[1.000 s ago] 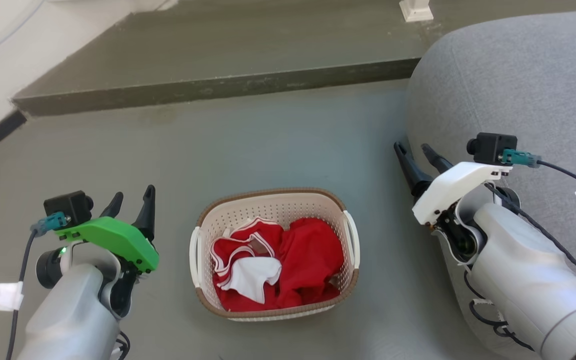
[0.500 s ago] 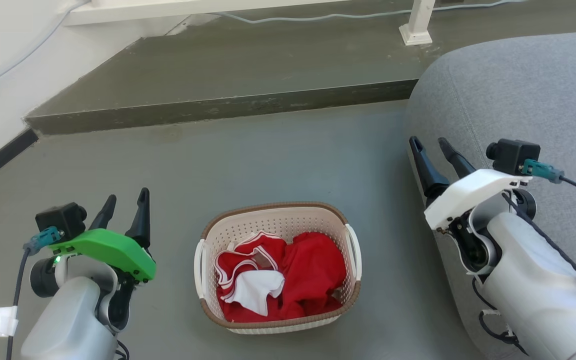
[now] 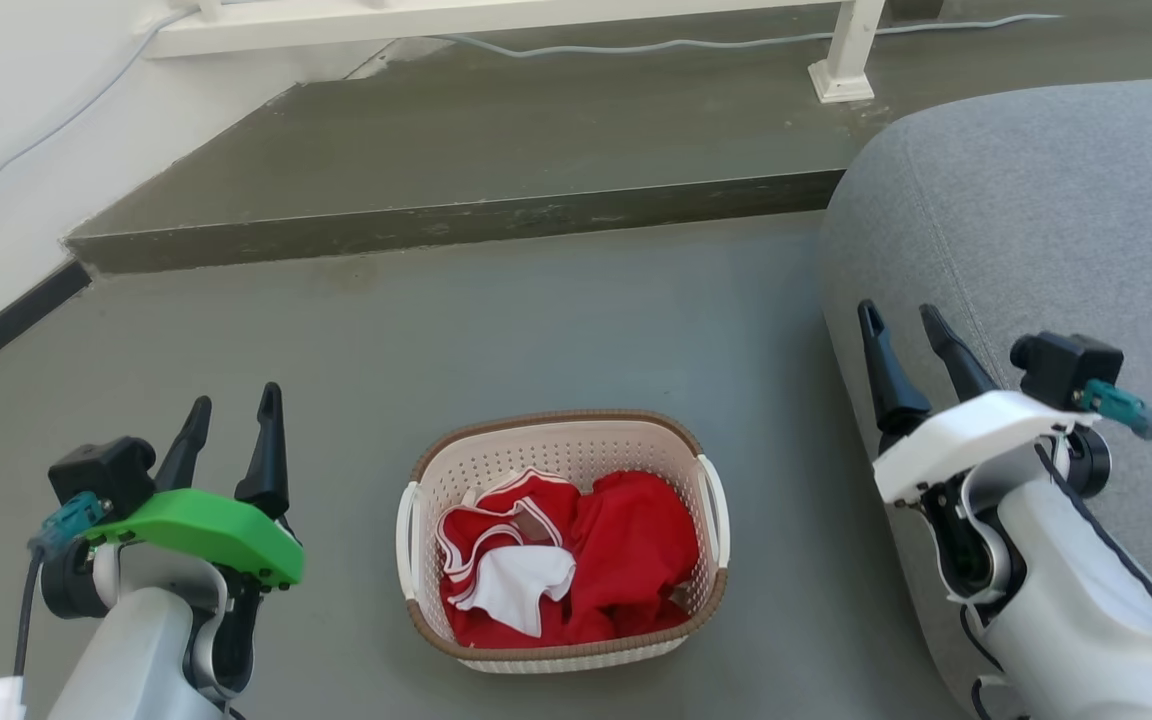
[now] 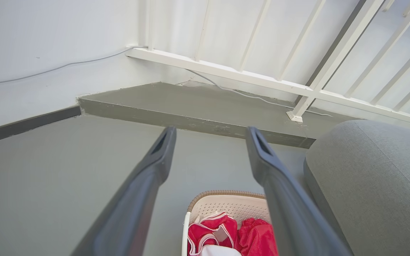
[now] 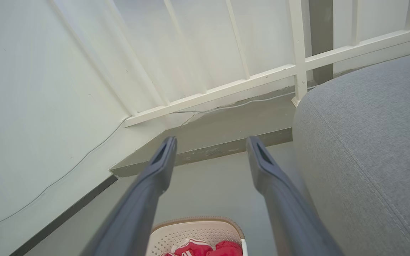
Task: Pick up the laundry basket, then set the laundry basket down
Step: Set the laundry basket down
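Standing on the floor [image 3: 536, 320] near the sofa's [image 3: 1036, 220] edge, the basket [image 3: 586, 455] holds red clothes [image 3: 626, 540]. We find the left gripper [image 3: 236, 396] and right gripper [image 3: 899, 308] spread wide, empty, flanking the basket without touching it.

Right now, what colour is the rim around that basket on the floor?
Brown, with a woven look, on the laundry basket; clearest in the head view.

Cream laundry basket [image 3: 563, 455] upright on floor, holding red clothes.
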